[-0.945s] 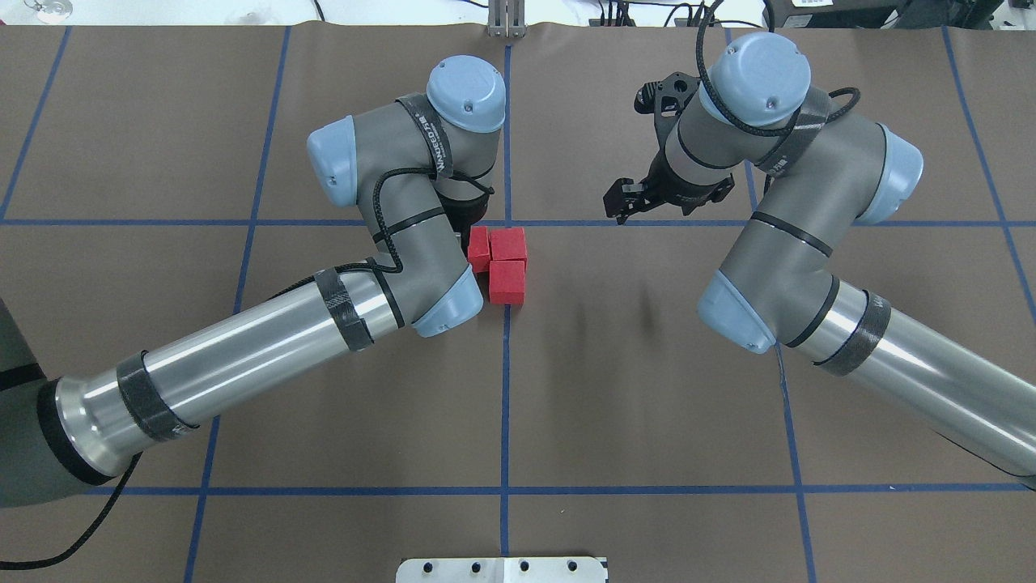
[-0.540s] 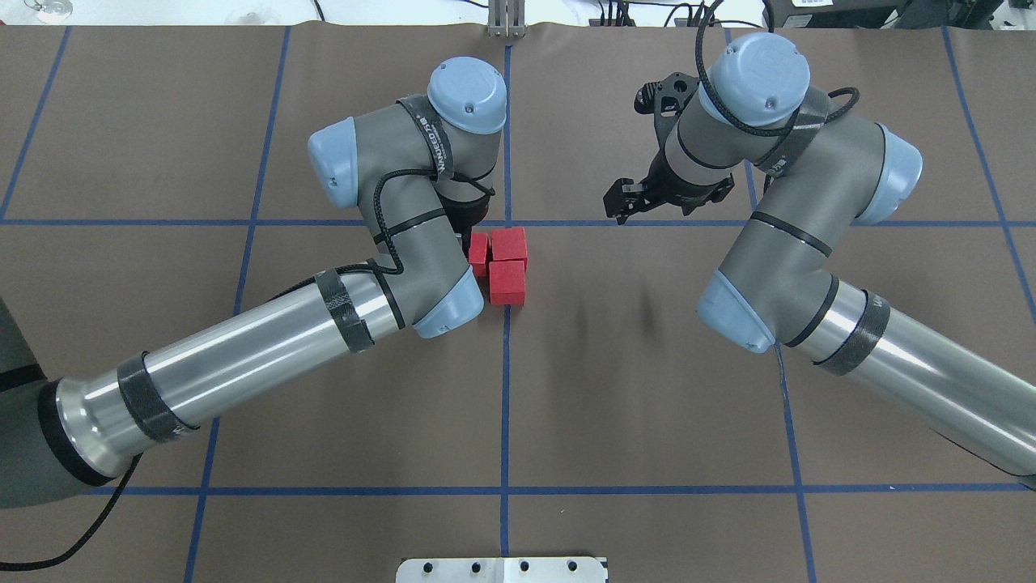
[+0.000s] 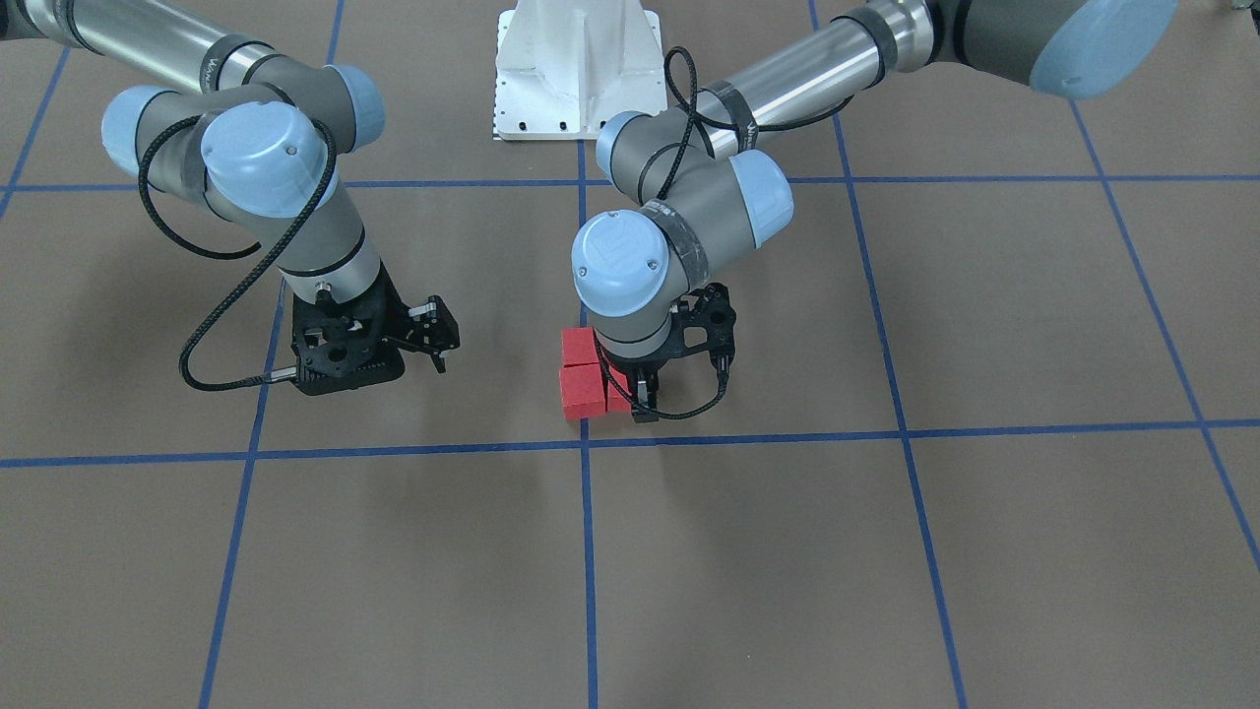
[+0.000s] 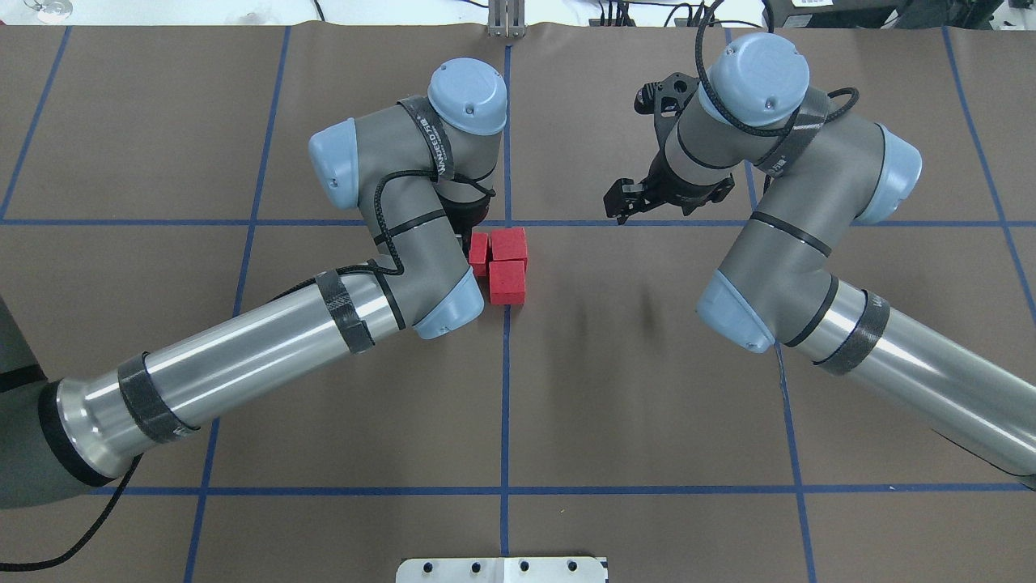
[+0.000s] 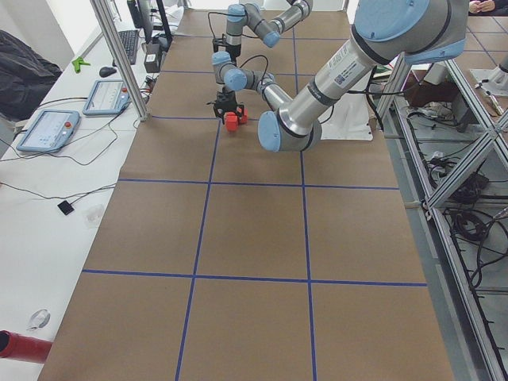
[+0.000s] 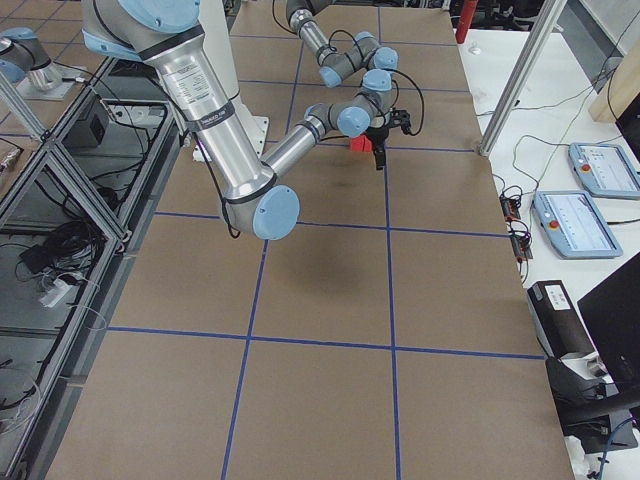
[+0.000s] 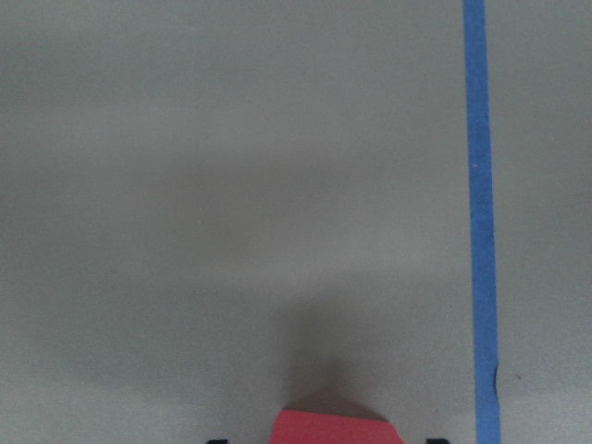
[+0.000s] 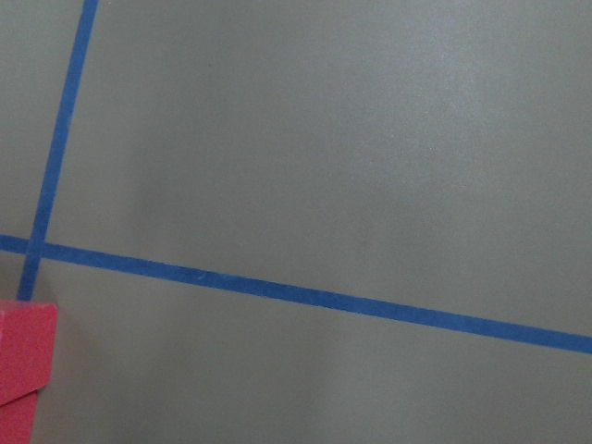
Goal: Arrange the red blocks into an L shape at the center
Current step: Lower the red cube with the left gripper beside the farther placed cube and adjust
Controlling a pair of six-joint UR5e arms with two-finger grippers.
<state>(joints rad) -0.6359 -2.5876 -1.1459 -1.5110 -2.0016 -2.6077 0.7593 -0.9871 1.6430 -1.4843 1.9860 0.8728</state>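
Observation:
Three red blocks lie just on the robot's side of the center crossing (image 4: pixel 507 223) of the blue tape lines. Two of them (image 4: pixel 509 243) (image 4: pixel 507 282) lie in a line along the tape. The third red block (image 4: pixel 479 253) sits to their left beside the far one, so together they make an L. My left gripper (image 3: pixel 631 402) reaches straight down and is opening at this third block (image 3: pixel 619 395), which also shows in the left wrist view (image 7: pixel 333 429). My right gripper (image 4: pixel 619 202) hangs open and empty, right of the crossing and apart from the blocks.
The white robot base plate (image 4: pixel 502 569) sits at the near table edge. A metal post (image 4: pixel 506 20) stands at the far edge. The left arm's elbow (image 4: pixel 441 304) hangs close beside the blocks. Brown surface with blue grid lines surrounds them.
The left gripper has opened wider. The right arm has not moved.

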